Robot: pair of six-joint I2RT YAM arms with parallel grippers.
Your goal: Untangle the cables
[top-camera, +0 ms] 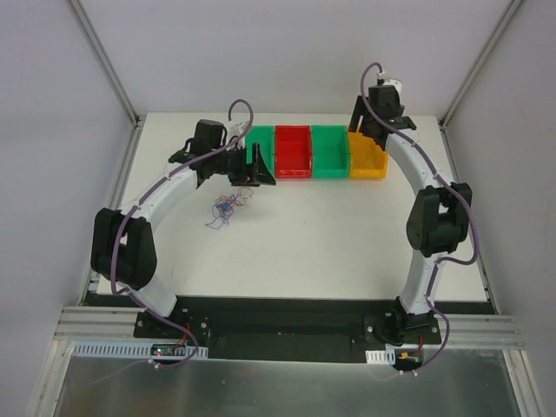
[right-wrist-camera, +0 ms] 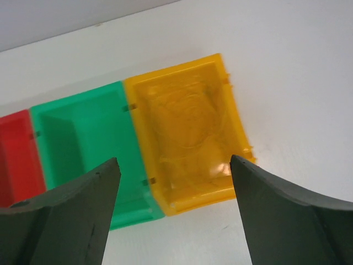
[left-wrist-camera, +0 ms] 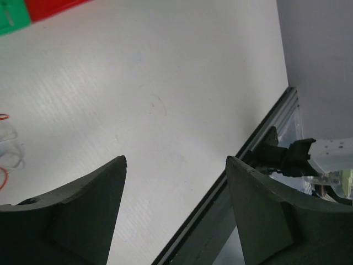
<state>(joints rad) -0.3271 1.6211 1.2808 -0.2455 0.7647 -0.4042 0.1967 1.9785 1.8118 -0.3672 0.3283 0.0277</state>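
From above, the cables [top-camera: 224, 208] lie knotted on the bench [top-camera: 330, 234] near the left gripper [top-camera: 259, 167], while the right gripper [top-camera: 363, 124] hangs over the yellow bin [top-camera: 369, 165]. The left wrist view shows that gripper spread wide over bare bench, with red wire [left-wrist-camera: 3, 117] at the frame's edge. The right wrist view shows jaws apart above the bin, a faint strand [right-wrist-camera: 187, 127] seemingly inside. One cable looks sorted, I'd say; next comes a careful pinch on one loop.

White table top [top-camera: 330, 252], enclosed by pale grey walls [top-camera: 295, 52] at back and sides. Aluminium posts [top-camera: 104, 61] set in rear corners. Black base plate [top-camera: 287, 317] and aluminium rail [top-camera: 95, 323] fitted along near edge.
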